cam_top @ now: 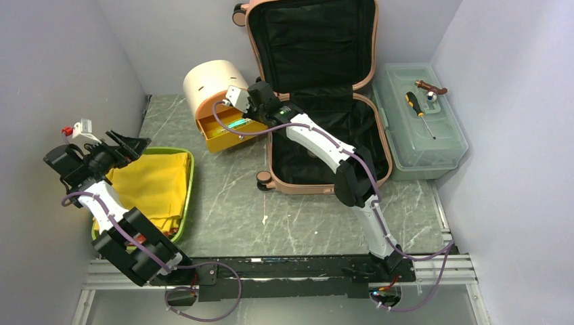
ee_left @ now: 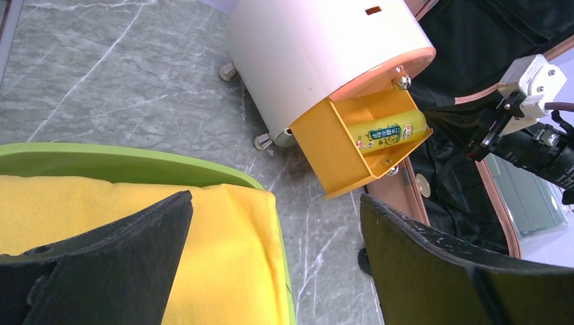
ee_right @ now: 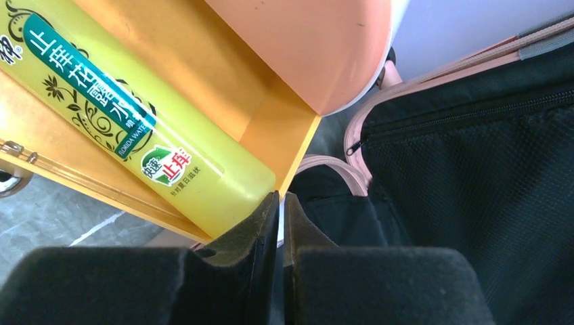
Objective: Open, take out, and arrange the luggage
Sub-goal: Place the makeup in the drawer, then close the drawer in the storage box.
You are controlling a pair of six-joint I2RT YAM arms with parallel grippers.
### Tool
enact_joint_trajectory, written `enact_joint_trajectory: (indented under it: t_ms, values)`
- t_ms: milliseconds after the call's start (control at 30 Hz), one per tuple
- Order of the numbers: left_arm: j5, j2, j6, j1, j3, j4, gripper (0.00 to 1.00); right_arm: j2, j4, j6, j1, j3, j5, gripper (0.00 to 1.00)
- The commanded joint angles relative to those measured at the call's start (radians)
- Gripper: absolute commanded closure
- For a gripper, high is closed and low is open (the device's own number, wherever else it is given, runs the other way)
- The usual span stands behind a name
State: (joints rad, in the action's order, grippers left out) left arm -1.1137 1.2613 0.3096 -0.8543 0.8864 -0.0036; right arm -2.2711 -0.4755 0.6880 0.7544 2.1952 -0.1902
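The salmon-pink luggage (cam_top: pixel 308 47) lies open at the back, lid upright, black lining (ee_right: pixel 474 169) showing. My right gripper (cam_top: pixel 248 115) reaches over its left rim. It is shut (ee_right: pixel 280 196), tips against the corner of an open orange drawer (ee_right: pixel 277 128). A thin pale sliver shows between the fingers; I cannot tell what it is. A yellow-green bottle (ee_right: pixel 135 128) lies in that drawer, touching the left finger. My left gripper (cam_top: pixel 135 149) hangs wide open (ee_left: pixel 276 196) and empty over a yellow cloth (ee_left: pixel 223 271).
The cream half-round box (cam_top: pixel 213 84) holding the drawer stands left of the luggage. A green tray (cam_top: pixel 191 176) with the yellow cloth sits at the front left. A translucent toolbox (cam_top: pixel 406 142) with a screwdriver (cam_top: pixel 420 112) on its lid stands at the right.
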Motion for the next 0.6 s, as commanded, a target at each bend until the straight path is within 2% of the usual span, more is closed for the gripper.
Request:
enact_joint_trajectory:
  t_ms: [0,200,567]
  values:
    - [-0.031,-0.005,0.008,-0.006,-0.004,0.037,0.01,-0.014,-0.034,-0.015,0.002,0.033,-0.019,0.91]
    - [-0.030,-0.005,0.006,-0.006,-0.004,0.036,0.01,-0.011,-0.083,-0.038,0.003,0.034,0.096,0.91]
    - [-0.029,-0.011,0.005,-0.007,-0.003,0.033,0.01,-0.020,-0.032,-0.134,-0.008,0.039,0.262,0.91]
